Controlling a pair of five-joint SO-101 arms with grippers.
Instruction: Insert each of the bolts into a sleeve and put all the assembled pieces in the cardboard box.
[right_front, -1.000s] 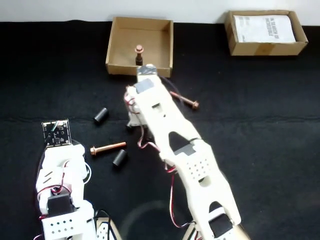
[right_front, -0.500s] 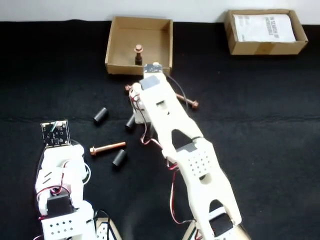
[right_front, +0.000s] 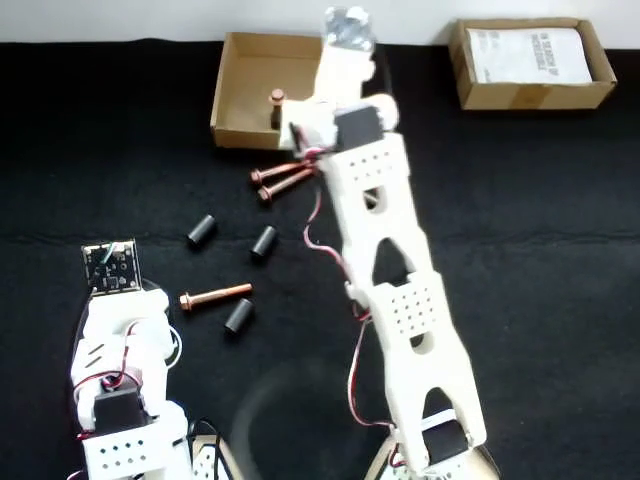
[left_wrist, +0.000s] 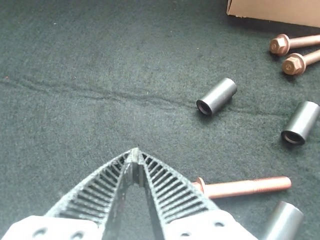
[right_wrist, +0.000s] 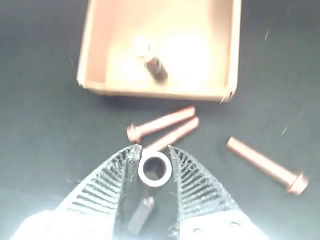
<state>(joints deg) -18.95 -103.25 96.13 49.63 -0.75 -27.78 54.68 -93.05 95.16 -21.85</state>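
An open brown cardboard box (right_front: 240, 137) holds one copper bolt standing upright in a dark sleeve (right_front: 276, 108), and the white right arm (right_front: 385, 250) stretches across the black cloth table (right_front: 540, 260) to the box's right wall. Just in front of the box two loose copper-coloured metal bolts (right_front: 280, 171) lie side by side; farther from it lie three dark cylindrical metal sleeves (right_front: 263, 243), with a third loose bolt (right_front: 215, 296) among them. Farthest from the box is the white left arm (right_front: 120, 340), and off to the box's right a second cardboard box (right_front: 530, 97) holds a white printed sheet (right_front: 528, 55).
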